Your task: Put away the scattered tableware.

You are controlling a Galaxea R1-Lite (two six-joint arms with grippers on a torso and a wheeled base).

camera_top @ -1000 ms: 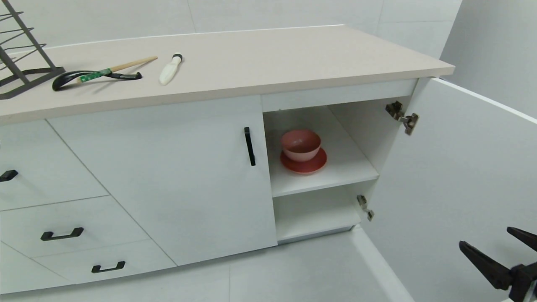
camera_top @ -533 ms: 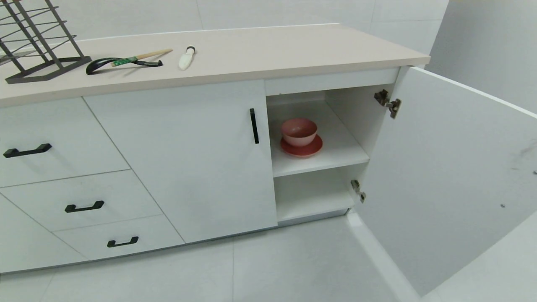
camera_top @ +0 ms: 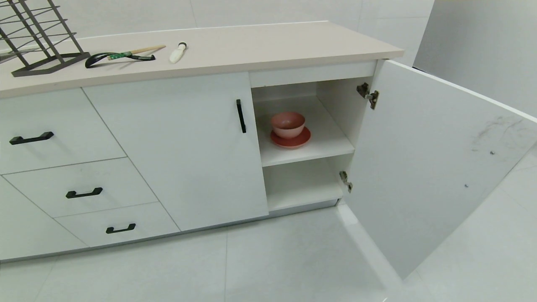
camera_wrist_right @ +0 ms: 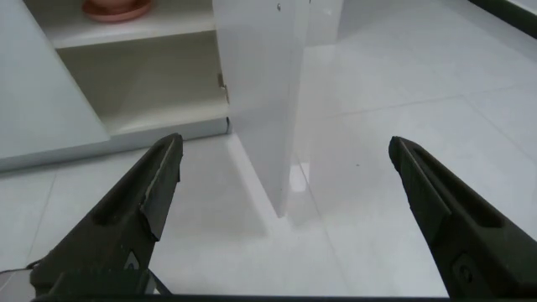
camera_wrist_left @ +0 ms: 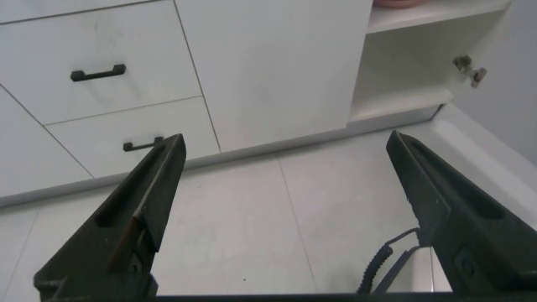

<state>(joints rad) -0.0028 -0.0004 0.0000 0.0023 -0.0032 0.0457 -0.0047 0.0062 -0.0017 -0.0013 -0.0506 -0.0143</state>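
Note:
A pink bowl (camera_top: 288, 124) sits on a red plate (camera_top: 291, 141) on the upper shelf of the open cabinet (camera_top: 306, 153). On the countertop (camera_top: 251, 46) lie a black ladle (camera_top: 100, 58), a wooden stick with a green band (camera_top: 131, 52) and a white-handled utensil (camera_top: 178, 52). My left gripper (camera_wrist_left: 284, 143) is open over the floor in front of the drawers, holding nothing. Near the open door's edge (camera_wrist_right: 285, 109), my right gripper (camera_wrist_right: 284, 143) hangs open and empty above the floor. The red plate (camera_wrist_right: 113, 10) also shows in the right wrist view.
The cabinet door (camera_top: 423, 159) stands swung wide to the right. The left door (camera_top: 180, 147) with a black handle is closed. Three drawers (camera_top: 79, 188) are at the left. A black wire rack (camera_top: 37, 37) stands on the counter's left end. Tiled floor (camera_top: 272, 260) lies in front.
The head camera has shifted, so the cabinet looks farther away and more drawers show. The right gripper, at the lower right one second ago, has left the head view.

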